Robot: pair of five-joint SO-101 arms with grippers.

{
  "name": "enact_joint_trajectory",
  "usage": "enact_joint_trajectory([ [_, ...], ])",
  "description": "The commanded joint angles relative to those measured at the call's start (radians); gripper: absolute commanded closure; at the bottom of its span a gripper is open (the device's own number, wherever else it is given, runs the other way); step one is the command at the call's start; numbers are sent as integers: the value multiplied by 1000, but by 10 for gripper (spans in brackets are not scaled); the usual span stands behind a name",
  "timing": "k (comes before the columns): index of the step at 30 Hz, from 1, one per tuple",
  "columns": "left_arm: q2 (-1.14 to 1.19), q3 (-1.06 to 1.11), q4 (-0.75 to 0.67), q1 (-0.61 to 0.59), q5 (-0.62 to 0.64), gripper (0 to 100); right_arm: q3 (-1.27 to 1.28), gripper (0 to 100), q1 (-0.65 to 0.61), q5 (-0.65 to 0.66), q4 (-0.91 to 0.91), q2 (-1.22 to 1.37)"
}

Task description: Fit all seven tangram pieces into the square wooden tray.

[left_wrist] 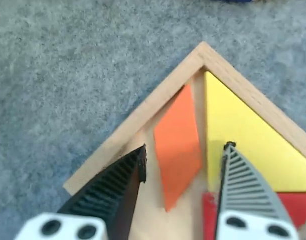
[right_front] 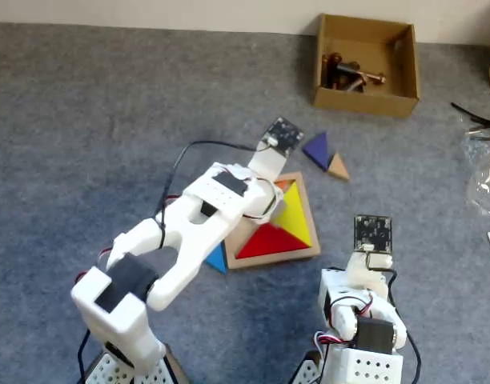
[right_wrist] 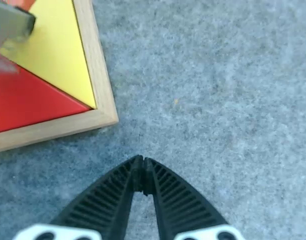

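One cardboard box [right_front: 365,68] beyond wooden tray [right_front: 285,258].

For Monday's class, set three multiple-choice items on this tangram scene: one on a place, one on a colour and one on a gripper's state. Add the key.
1. Where does the orange parallelogram piece lie?
A) in a cardboard box
B) inside the square wooden tray
C) on a white plate

2. What colour is the large triangle beside the red triangle in the tray?
A) yellow
B) green
C) black

3. How is the right gripper?
A) open
B) shut on a piece
C) shut, holding nothing

Key:
1 B, it lies within the tray's rim.
2 A, the yellow triangle borders the red one.
3 C, its fingers meet above grey carpet.
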Motion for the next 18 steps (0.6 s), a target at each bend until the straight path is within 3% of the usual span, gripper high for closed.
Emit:
enact_joint_trajectory([
  [1, -142, -12, 29, 4, 0, 766, 114, 994, -16, -11, -18, -15],
  [7, -182, 25, 29, -62, 0, 766, 114, 994, -16, -11, -18, -15],
  [15, -185, 48, 32, -65, 0, 768, 114, 994, -16, -11, -18, -15],
  [18, -185, 44, 63, -65, 0, 819, 114, 994, -16, -11, -18, -15],
])
